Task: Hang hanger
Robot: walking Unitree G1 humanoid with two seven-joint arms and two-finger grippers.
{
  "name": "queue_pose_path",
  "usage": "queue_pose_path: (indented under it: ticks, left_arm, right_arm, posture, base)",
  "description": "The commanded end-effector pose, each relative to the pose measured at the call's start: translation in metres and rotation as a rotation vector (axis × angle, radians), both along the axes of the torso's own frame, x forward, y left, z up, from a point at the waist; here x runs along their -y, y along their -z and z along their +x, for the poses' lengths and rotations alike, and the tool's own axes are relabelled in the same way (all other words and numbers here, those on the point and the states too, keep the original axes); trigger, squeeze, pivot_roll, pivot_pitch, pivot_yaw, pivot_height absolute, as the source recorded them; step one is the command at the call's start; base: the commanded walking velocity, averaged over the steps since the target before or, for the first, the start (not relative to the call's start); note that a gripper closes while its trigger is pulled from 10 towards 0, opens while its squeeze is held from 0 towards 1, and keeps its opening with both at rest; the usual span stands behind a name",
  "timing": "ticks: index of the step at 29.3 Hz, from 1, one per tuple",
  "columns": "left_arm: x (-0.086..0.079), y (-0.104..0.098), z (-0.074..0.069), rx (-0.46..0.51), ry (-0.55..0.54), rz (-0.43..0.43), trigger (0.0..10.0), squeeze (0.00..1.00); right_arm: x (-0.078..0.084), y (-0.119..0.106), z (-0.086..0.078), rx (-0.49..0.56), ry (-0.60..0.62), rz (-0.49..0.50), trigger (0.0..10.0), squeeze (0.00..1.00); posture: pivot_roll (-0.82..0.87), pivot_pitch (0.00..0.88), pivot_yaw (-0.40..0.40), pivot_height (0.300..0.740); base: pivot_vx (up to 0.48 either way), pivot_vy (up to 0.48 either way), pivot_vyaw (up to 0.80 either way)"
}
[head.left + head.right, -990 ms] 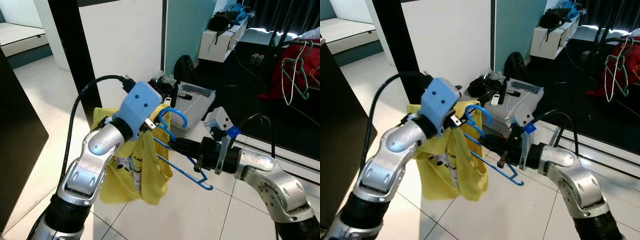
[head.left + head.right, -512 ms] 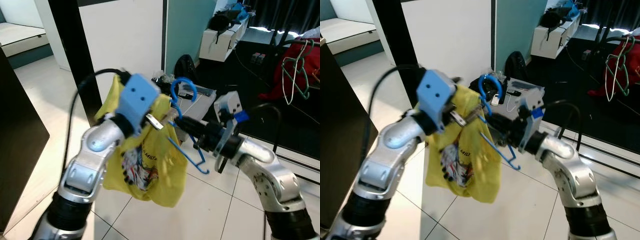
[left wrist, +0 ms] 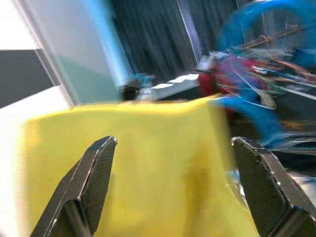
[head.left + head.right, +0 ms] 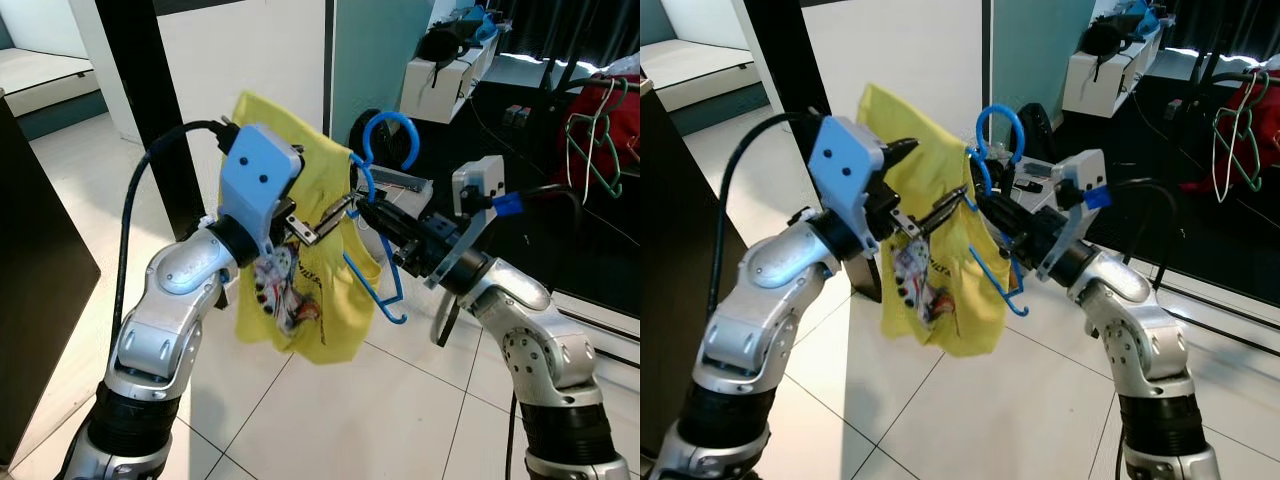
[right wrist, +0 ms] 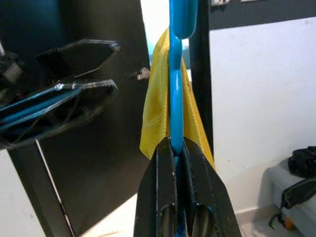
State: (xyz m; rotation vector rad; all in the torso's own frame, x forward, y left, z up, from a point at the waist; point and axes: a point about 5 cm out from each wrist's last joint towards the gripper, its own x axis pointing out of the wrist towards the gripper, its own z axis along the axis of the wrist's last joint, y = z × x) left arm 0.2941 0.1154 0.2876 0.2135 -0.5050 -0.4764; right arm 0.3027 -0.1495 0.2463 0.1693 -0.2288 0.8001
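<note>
A blue plastic hanger point(image 5: 176, 98) carries a yellow printed shirt point(image 4: 322, 312), held up in front of me with its hook point(image 4: 389, 115) pointing upward. My right gripper point(image 4: 362, 208) is shut on the hanger's rod just below the hook, fingers point(image 5: 165, 177) pressed tight around it. From the left, my left gripper point(image 3: 174, 143) reaches the shirt's upper edge and stands open, its fingers point(image 3: 98, 177) wide apart with the yellow cloth just beyond them. The shirt leaves much of the hanger in view.
A clothes rack at the right holds a red garment point(image 4: 590, 110) and wire hangers point(image 4: 588, 160). A black pillar point(image 4: 150, 100) and white wall panel stand behind the shirt. A closed grey box with a black bag point(image 4: 366, 132) on top sits on the tiled floor.
Both arms have risen. The hanger swung from lying low and tilted to upright, hook up, and the shirt now hangs higher and spread wider.
</note>
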Motion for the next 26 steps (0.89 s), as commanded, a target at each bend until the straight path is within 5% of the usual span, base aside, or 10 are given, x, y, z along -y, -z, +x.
queue_pose_path:
  ticks: [1, 7, 11, 21, 22, 26]
  left_arm:
    - [-0.012, 0.013, 0.005, -0.054, -0.077, -0.01, 10.0, 0.0]
    - [-0.039, 0.053, 0.014, -0.169, -0.257, 0.006, 10.0, 0.0]
    - [-0.058, 0.069, 0.014, -0.226, -0.312, -0.067, 10.0, 0.0]
    - [-0.078, 0.073, 0.011, -0.248, -0.27, -0.115, 10.0, 0.0]
    - [-0.092, 0.072, 0.009, -0.259, -0.237, -0.192, 10.0, 0.0]
    - [-0.102, 0.074, 0.007, -0.275, -0.193, -0.253, 10.0, 0.0]
  right_arm:
    - [0.0, -0.017, -0.003, 0.058, -0.032, 0.04, 10.0, 0.0]
    - [0.002, -0.023, -0.011, 0.065, -0.119, 0.014, 10.0, 0.0]
    - [0.006, -0.026, -0.02, 0.056, -0.19, 0.0, 10.0, 0.0]
    - [0.013, -0.033, -0.033, 0.057, -0.279, -0.006, 10.0, 0.0]
    - [0.016, -0.036, -0.035, 0.058, -0.296, -0.001, 10.0, 0.0]
    - [0.019, -0.039, -0.036, 0.06, -0.304, 0.004, 10.0, 0.0]
  posture:
    - [-0.05, 0.0, 0.032, 0.74]
    - [-0.05, 0.0, 0.027, 0.74]
    - [-0.05, 0.0, 0.027, 0.74]
    - [-0.06, 0.0, 0.026, 0.74]
    - [-0.06, 0.0, 0.026, 0.74]
    - [-0.06, 0.0, 0.026, 0.74]
  base:
    - [0.0, 0.0, 0.0]
    - [0.0, 0.0, 0.0]
    - [0.0, 0.0, 0.0]
    - [0.0, 0.0, 0.0]
    - [0.0, 0.0, 0.0]
    - [0.0, 0.0, 0.0]
